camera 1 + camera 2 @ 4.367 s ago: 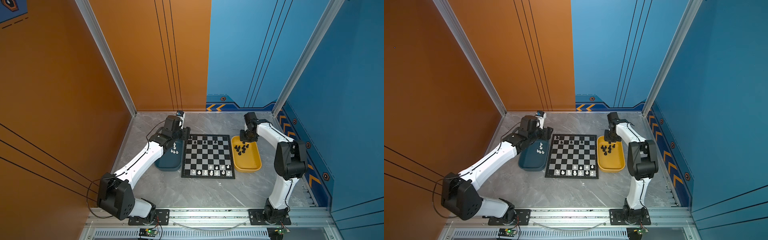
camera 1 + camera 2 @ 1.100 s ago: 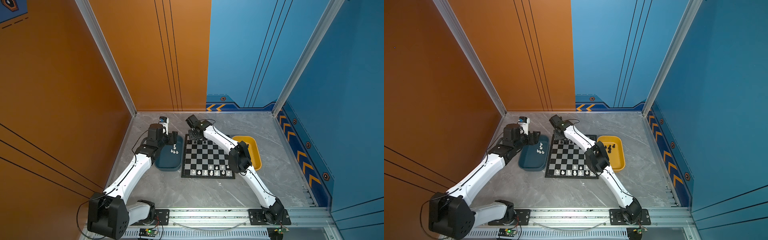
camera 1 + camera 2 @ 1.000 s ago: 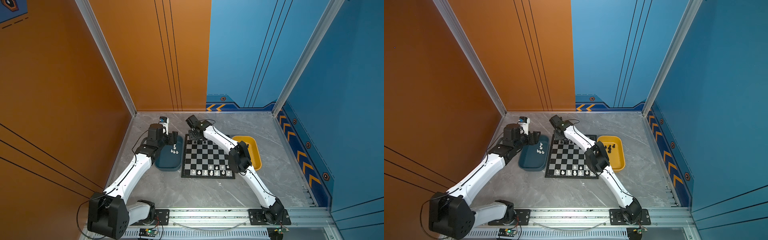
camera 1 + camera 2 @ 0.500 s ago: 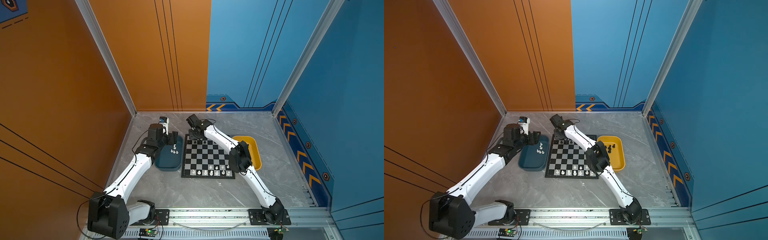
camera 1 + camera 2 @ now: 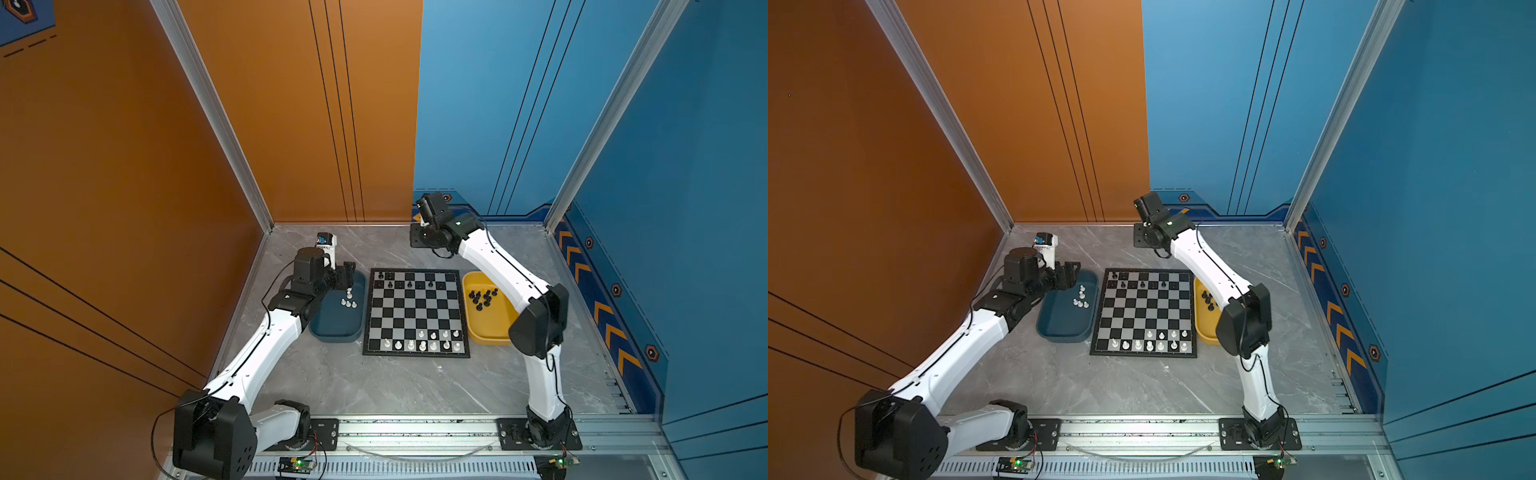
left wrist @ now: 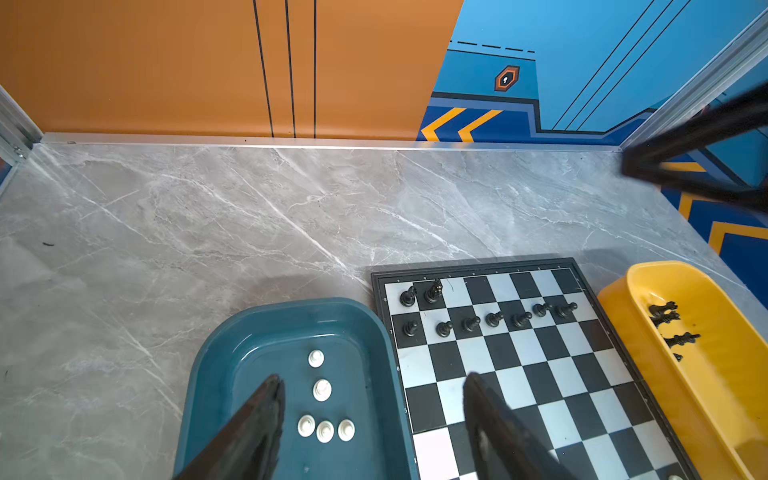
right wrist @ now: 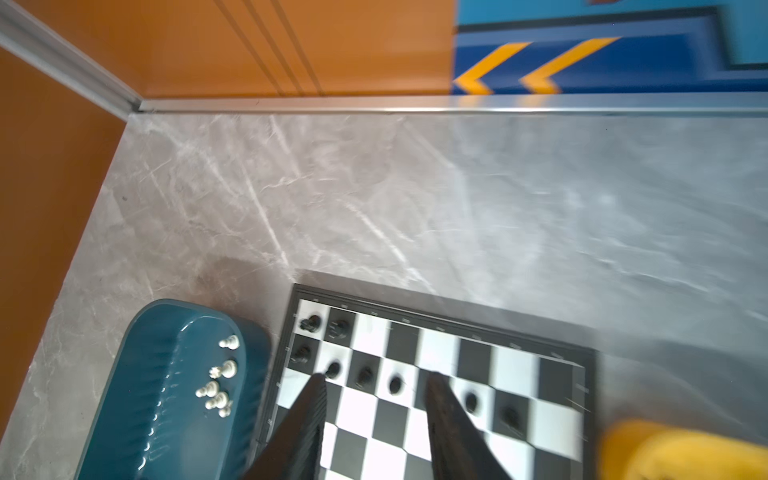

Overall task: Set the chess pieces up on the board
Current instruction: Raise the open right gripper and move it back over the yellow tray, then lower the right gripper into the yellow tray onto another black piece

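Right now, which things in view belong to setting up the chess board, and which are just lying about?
In the job:
board
black pieces on the board
white pieces on the board
loose white pieces in the dark blue tray
loose black pieces in the yellow tray

Just there:
marble tabletop
front rail

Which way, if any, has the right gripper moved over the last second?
Yes. The right gripper swung rightward, from over the board's far left corner to beyond its far edge.
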Tool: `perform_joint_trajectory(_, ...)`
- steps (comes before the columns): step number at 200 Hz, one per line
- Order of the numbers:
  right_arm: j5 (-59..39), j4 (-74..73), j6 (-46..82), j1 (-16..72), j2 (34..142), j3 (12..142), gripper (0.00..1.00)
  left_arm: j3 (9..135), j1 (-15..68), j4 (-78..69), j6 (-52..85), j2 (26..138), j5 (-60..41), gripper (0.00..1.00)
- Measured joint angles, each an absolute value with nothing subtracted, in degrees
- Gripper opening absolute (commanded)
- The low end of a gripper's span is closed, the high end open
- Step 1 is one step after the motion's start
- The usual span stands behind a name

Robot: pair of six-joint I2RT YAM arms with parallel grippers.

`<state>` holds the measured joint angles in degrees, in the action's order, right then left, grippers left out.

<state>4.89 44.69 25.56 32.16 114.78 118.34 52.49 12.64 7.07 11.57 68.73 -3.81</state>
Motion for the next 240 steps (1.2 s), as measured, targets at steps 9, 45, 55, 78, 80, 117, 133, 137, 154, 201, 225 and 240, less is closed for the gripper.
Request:
perform_joint_trajectory(9, 5.30, 44.27, 25.34, 31.03, 111.20, 114.72, 0.34, 52.49, 12.64, 7.07, 11.86, 68.73, -3.99, 0.68)
perform_joint_trajectory(45, 6.87, 42.78, 24.67, 25.43, 98.28, 98.30, 0.28, 52.51, 12.82, 7.05, 12.14, 68.99, -4.10, 0.68)
perform_joint_trajectory(55, 7.25, 42.70, 24.47, 23.75, 95.74, 94.15, 0.28, 52.53, 12.93, 7.07, 12.34, 69.17, -4.10, 0.68)
perform_joint_trajectory(78, 7.77, 42.33, 24.27, 20.18, 91.92, 86.30, 0.28, 53.36, 14.02, 7.25, 12.97, 70.41, -4.03, 0.67)
perform_joint_trajectory(80, 7.75, 42.35, 24.25, 19.92, 91.70, 85.67, 0.28, 53.49, 14.15, 7.25, 12.97, 70.57, -3.99, 0.67)
perform_joint_trajectory(117, 7.25, 42.35, 24.25, 17.93, 90.89, 77.67, 0.29, 55.64, 17.63, 7.14, 13.37, 72.64, -3.38, 0.67)
perform_joint_trajectory(133, 6.13, 42.22, 24.23, 17.61, 91.44, 75.90, 0.30, 56.53, 19.00, 7.14, 13.37, 73.80, -2.98, 0.67)
perform_joint_trajectory(137, 5.98, 42.11, 24.23, 17.52, 91.72, 75.55, 0.30, 56.77, 19.27, 7.22, 13.37, 74.06, -2.96, 0.66)
perform_joint_trajectory(154, 4.91, 41.17, 24.23, 17.08, 93.34, 74.78, 0.30, 58.63, 20.27, 8.23, 13.34, 75.46, -2.48, 0.66)
perform_joint_trajectory(201, 2.79, 38.61, 24.12, 16.58, 100.36, 74.50, 0.30, 60.75, 21.19, 8.58, 13.21, 75.88, -1.26, 0.66)
perform_joint_trajectory(225, 2.46, 37.93, 24.03, 16.01, 102.87, 74.50, 0.30, 61.19, 21.21, 8.93, 13.06, 76.23, -0.60, 0.66)
perform_joint_trajectory(240, 1.74, 37.47, 24.03, 15.51, 103.92, 74.50, 0.30, 61.60, 21.26, 9.08, 12.93, 76.62, -0.40, 0.66)
